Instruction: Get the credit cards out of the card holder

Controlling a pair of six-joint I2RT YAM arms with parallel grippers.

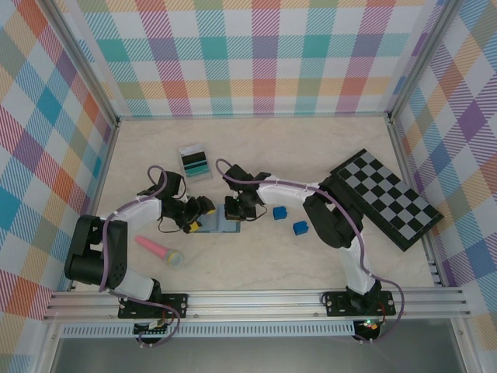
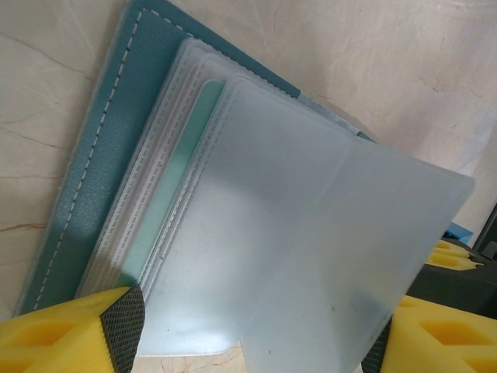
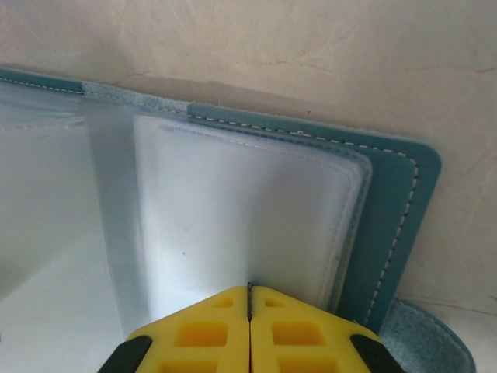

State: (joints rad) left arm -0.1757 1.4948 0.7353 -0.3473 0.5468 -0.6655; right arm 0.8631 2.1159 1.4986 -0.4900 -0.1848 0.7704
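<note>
Top view: card holder (image 1: pixel 220 226) lies open and flat on the table (image 1: pixel 311 155).
- left gripper (image 1: pixel 196 217) sits at the holder's left end, pads spread apart.
- right gripper (image 1: pixel 238 208) is over the holder's right end.
- blue cube (image 1: pixel 279 212) is just right of the holder, and a second blue cube (image 1: pixel 300 228) is a bit further right.
- checkerboard (image 1: pixel 386 198) is well to the holder's right.
- pink stick (image 1: pixel 159 250) is nearer than the holder and off to its left.
- small fanned pile of flat cards (image 1: pixel 194 162), white, black and teal, lies apart from the holder on its far side.

Left wrist: slate-blue cover (image 2: pixel 116 116) with white stitching lies flat. A stack of clear sleeves (image 2: pixel 194 85) sits on it. One teal-green card (image 2: pixel 175 186) is inside a sleeve within the holder, only a strip of it visible. A frosted leaf (image 2: pixel 334 256) stands up off the stack. The left gripper (image 2: pixel 252 342) is open, one yellow pad on each side of that leaf.

Right wrist: the holder's right panel (image 3: pixel 396 210) is flat, with an empty-looking clear sleeve (image 3: pixel 241 210) on top and a closure tab (image 3: pixel 427 342) at the near corner. The right gripper (image 3: pixel 250 311) has its pads pressed fully together at the sleeve's near edge. Can't tell if a leaf is nipped between them.
</note>
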